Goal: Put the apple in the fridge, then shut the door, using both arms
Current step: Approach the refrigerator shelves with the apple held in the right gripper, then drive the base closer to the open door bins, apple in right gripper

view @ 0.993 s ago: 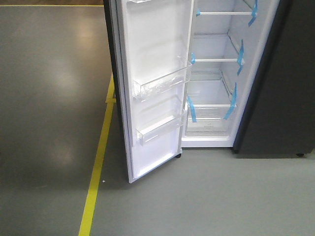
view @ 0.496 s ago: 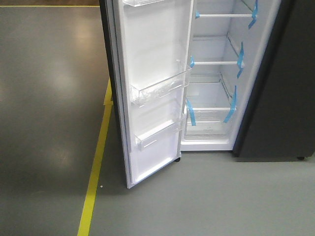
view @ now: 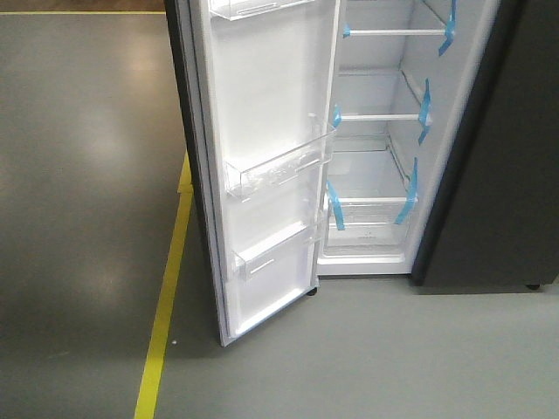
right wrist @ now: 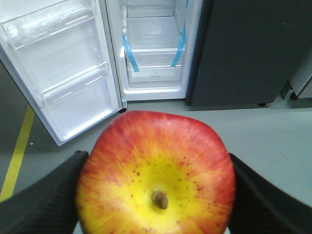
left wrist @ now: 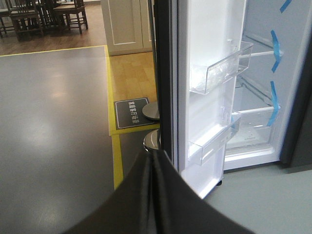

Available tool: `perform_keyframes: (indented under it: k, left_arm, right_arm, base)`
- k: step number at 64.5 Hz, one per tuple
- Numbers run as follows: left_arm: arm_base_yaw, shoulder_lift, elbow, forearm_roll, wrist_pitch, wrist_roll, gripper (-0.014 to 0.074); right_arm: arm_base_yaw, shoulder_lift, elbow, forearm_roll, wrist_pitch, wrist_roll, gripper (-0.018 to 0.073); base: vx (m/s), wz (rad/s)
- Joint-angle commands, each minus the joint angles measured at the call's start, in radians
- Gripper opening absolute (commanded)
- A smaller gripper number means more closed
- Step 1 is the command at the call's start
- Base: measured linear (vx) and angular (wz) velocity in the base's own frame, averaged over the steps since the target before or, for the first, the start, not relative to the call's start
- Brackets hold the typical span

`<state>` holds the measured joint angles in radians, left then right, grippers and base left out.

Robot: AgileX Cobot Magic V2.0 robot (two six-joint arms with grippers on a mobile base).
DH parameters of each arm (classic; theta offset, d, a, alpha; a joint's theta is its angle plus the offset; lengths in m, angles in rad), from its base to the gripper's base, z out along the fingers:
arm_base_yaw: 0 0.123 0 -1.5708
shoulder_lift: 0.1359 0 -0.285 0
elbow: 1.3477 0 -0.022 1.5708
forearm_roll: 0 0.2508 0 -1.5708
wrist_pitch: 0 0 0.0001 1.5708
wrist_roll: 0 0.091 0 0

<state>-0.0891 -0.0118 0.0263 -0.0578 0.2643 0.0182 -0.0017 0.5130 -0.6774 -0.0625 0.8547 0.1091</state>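
The red and yellow apple [right wrist: 157,176] fills the lower part of the right wrist view, stem end toward the camera, with my right gripper [right wrist: 156,187] shut on it, one black finger [right wrist: 44,200] on each side. Ahead stands the fridge [view: 371,175], its white interior showing glass shelves with blue tape and clear drawers. Its door [view: 266,166] hangs open to the left, white inside with clear bins. My left gripper [left wrist: 155,161] is shut with nothing in it, its black fingertips pressed together near the door's outer edge [left wrist: 165,78]. Neither gripper shows in the front view.
A yellow floor line [view: 166,305] runs left of the door. A dark grey cabinet [view: 498,157] stands right of the fridge. Round metal feet [left wrist: 148,111] and a floor sign [left wrist: 131,113] lie behind the door. Chairs [left wrist: 29,14] stand far back left.
The front view has shifted: the fridge and door sit slightly lower and further left in frame, and the door's foot looks nearer. The fridge's contents and door angle look unchanged.
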Motion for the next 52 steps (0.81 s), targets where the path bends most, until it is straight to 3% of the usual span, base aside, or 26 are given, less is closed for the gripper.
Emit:
perform_keyframes:
  k: [1,52]
  left_arm:
    - [-0.005,-0.014,0.019,-0.006,-0.071,-0.007,-0.0005]
    - [-0.005,-0.014,0.019,-0.006,-0.071,-0.007,-0.0005]
  right_arm:
    - [-0.004,0.003,-0.028,-0.008,-0.074,-0.008,0.01]
    - [-0.004,0.003,-0.028,-0.008,-0.074,-0.008,0.01]
  base:
    - [0.07,-0.02]
    - [0.06,-0.01]
